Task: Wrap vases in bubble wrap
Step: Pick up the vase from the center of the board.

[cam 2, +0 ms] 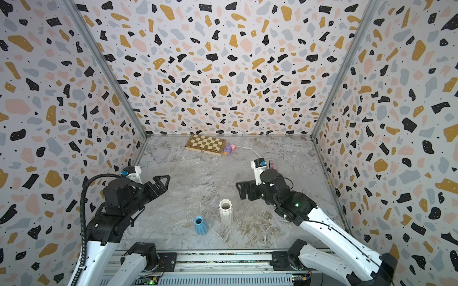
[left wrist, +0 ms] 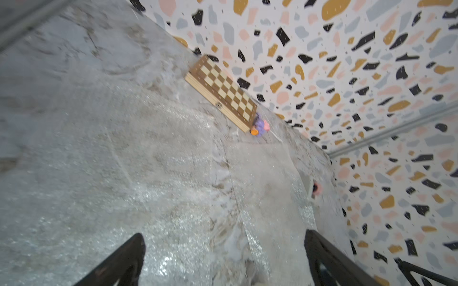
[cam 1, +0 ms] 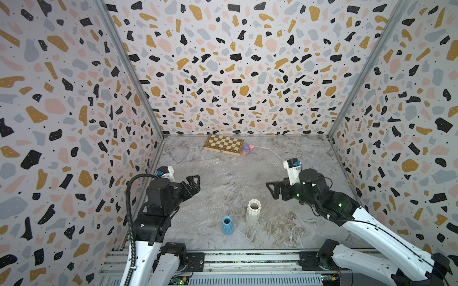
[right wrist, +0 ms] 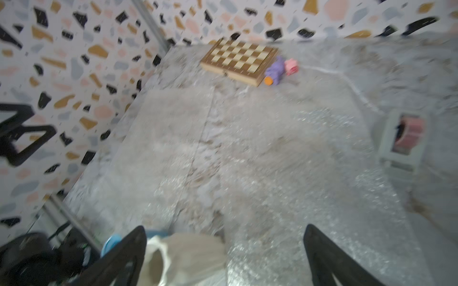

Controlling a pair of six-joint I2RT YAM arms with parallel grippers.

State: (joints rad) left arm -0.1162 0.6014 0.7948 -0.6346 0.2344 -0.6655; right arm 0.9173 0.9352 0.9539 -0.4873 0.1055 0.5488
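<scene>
Two vases stand upright near the table's front in both top views: a taller cream vase (cam 1: 253, 212) (cam 2: 225, 212) with a scalloped rim, and a smaller blue vase (cam 1: 227, 225) (cam 2: 200, 225) to its left. Bubble wrap (left wrist: 148, 198) lies flat on the marble table as clear glittering sheets, one beside another (right wrist: 297, 161). My left gripper (cam 1: 194, 184) (left wrist: 223, 235) hovers open at the left, above the wrap. My right gripper (cam 1: 271, 190) (right wrist: 225, 227) hovers open at the right, behind and above the cream vase (right wrist: 188, 257). Nothing is between either gripper's fingers.
A folded wooden chessboard (cam 1: 223, 144) lies by the back wall with small purple and pink toys (cam 1: 247, 148) beside it. A white tape dispenser (right wrist: 402, 138) stands at the right, behind my right arm. Patterned walls close in three sides.
</scene>
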